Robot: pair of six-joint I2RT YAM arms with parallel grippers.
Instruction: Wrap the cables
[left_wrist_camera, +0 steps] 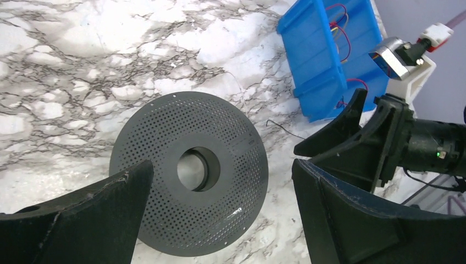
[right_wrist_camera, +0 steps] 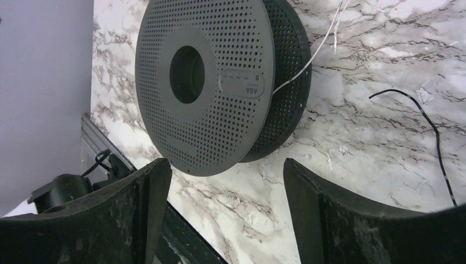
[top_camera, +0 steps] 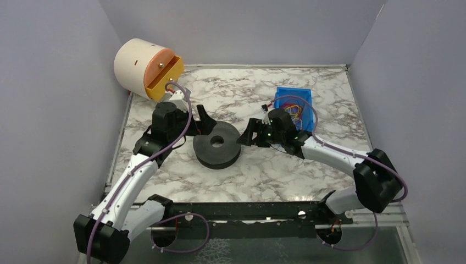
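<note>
Both pairs of jaws stand wide apart and grip nothing. The left gripper [left_wrist_camera: 222, 170] and the right gripper [right_wrist_camera: 225, 165] face each other across the black spool [top_camera: 217, 144], which lies flat in the middle of the table [top_camera: 264, 176]. The left one is just beside its back-left rim, the right one just beside its right rim.

Bare marble runs along the near and left edges, and walls close off the left, back and right edges. A white-and-orange drum [top_camera: 144, 67] sits at the back left corner.

The coloured cables [top_camera: 295, 113] lie bundled in the blue bin [top_camera: 286, 91] near the back right corner, just behind the right gripper. All three views show the black strand [right_wrist_camera: 434, 135], loose on the table between spool and bin, outside the right jaws. The right wrist view alone shows a pale thread [right_wrist_camera: 308, 60] leading off the spool's rim.
</note>
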